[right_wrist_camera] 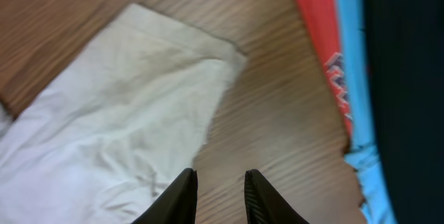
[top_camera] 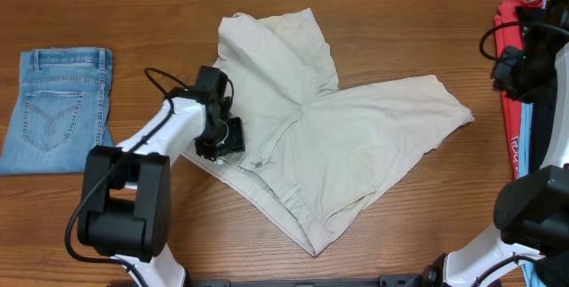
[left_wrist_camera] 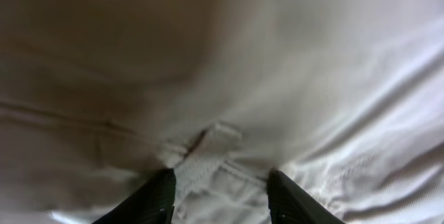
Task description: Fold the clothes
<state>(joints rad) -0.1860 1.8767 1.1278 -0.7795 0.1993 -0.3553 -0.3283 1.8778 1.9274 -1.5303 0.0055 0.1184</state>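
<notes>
Left wrist cam first: the left gripper [left_wrist_camera: 220,186] is right down on the shorts [left_wrist_camera: 312,78]. Its fingers are apart with a belt loop [left_wrist_camera: 211,144] sitting in the gap, not pinched from what I can see. On the overhead, that spot is the left end of the waistband [top_camera: 267,198]. The band runs diagonally from there toward the near table edge. Both legs fan away from it: the far leg [top_camera: 276,47] goes straight back and the right leg [top_camera: 400,114] goes out sideways. So the left arm is clearly the one nearer the waist. The right gripper [right_wrist_camera: 220,186] hangs over bare table [right_wrist_camera: 277,127] just past the right leg's hem [right_wrist_camera: 173,64], fingers a narrow gap apart, holding nothing. My guess is the fold turns on that waist-to-hem line, with each arm owning its own end.
</notes>
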